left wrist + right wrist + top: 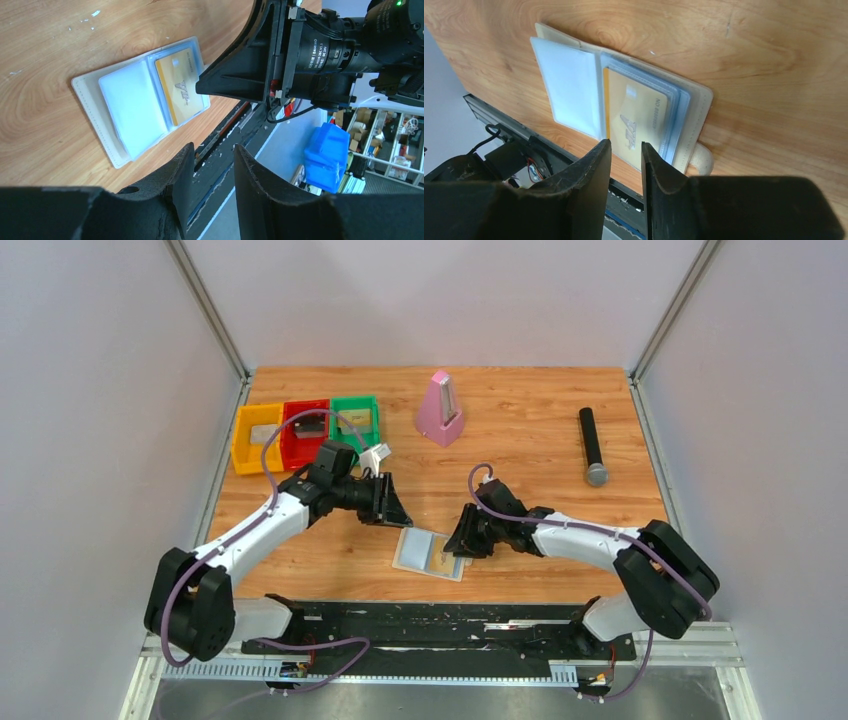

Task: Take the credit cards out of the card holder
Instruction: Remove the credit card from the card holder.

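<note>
- The wooden desk (520, 420) carries the card holder (432, 554) near its front edge. It lies open and flat between the two claws.
- The left claw (212, 150) hangs over the desk near the holder's far left side. Its fingers are a little apart and pinch nothing, and it does not press on the holder.
- The right claw (625, 150) is down at the holder's right panel with its fingers parted only narrowly. The card's edge shows in the gap; whether it touches the card, I cannot tell.
- The yellow-gold credit card (636, 122) sits in a clear sleeve of the right panel. No dark card shows.
- Risk: nothing pins the holder, so a pull may drag the whole holder along. The claw may also pinch sleeve and card together, or the thin card may slip out.
</note>
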You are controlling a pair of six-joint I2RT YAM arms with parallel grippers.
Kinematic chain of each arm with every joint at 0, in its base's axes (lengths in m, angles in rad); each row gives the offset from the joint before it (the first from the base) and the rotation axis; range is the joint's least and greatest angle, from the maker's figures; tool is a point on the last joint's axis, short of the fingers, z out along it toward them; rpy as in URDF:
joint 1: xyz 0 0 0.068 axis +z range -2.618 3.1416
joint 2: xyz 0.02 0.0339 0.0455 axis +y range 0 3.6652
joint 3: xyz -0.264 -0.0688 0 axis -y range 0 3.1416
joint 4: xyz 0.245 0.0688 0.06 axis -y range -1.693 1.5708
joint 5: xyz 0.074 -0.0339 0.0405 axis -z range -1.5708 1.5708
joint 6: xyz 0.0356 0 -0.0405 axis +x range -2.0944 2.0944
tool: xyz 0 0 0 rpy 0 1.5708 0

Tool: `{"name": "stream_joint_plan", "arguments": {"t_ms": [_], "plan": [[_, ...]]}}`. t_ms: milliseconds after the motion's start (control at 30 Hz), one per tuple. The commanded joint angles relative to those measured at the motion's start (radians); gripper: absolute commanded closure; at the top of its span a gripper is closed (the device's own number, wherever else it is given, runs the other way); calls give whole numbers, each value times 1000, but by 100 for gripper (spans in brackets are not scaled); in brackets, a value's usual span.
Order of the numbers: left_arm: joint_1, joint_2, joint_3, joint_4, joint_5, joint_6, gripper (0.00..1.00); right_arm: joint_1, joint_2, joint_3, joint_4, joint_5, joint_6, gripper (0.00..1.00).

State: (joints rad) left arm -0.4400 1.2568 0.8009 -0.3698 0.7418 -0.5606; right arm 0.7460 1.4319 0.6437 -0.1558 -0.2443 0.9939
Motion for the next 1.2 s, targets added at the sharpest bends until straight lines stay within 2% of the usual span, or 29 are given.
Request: {"name": "stream_joint_plan", "arguments": {"t_ms": [0, 500, 767, 1167], "plan": [[-32, 33, -3, 80, -33, -29, 57, 7, 16, 1, 32, 30, 5, 71], [-86, 170, -106, 271, -96, -75, 61, 7, 61, -43, 53, 45, -23, 73], [-128, 249, -141, 428, -103, -112, 61, 7, 73, -51, 69, 34, -24, 74], [-183, 333, -122, 453, -141, -110, 62, 7, -10, -33, -25, 79, -27, 74]]}}
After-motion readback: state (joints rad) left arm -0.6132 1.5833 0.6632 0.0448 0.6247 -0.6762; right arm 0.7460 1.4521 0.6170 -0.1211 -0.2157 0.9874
